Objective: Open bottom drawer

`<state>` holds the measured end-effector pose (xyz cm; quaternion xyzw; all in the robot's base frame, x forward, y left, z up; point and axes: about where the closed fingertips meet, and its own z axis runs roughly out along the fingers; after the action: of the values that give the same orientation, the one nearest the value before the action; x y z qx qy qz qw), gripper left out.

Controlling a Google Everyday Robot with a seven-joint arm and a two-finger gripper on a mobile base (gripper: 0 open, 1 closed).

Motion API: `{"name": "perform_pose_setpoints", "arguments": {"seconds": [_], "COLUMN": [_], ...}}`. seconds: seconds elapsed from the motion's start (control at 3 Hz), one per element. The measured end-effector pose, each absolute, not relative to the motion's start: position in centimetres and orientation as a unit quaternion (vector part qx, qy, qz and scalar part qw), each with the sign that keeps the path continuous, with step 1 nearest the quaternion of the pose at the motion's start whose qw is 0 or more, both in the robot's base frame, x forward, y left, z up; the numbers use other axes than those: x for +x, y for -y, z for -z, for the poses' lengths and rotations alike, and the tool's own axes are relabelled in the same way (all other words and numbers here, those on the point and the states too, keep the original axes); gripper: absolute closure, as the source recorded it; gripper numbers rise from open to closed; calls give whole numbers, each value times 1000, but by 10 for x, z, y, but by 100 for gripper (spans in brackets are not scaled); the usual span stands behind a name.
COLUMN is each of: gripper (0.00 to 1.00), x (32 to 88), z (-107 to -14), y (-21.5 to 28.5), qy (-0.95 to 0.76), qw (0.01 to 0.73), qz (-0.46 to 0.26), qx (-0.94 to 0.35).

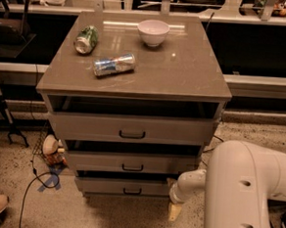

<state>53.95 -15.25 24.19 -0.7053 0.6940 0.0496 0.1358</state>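
Here, the tool (174, 211), open, hangs just right of the bottom drawer (123, 187).

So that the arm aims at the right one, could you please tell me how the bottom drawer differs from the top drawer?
The bottom drawer has the narrowest, shortest front; the top drawer has the widest, tallest. The bottom drawer sits above the floor, the top drawer right under the cabinet top. Both are grey-tan with a black bar handle. The gripper hangs low beside the bottom drawer.
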Motion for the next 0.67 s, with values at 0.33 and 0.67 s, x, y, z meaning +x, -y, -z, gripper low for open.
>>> {"name": "perform_pose_setpoints", "arguments": {"seconds": [0.33,0.67], "gripper": [0,0], "x": [555,569], "z": [-231,-211], "y": [152,153], "qy": [-692,-699], "qw": [137,134], "qz": [-34,-31], "qx": [-708,-702]}}
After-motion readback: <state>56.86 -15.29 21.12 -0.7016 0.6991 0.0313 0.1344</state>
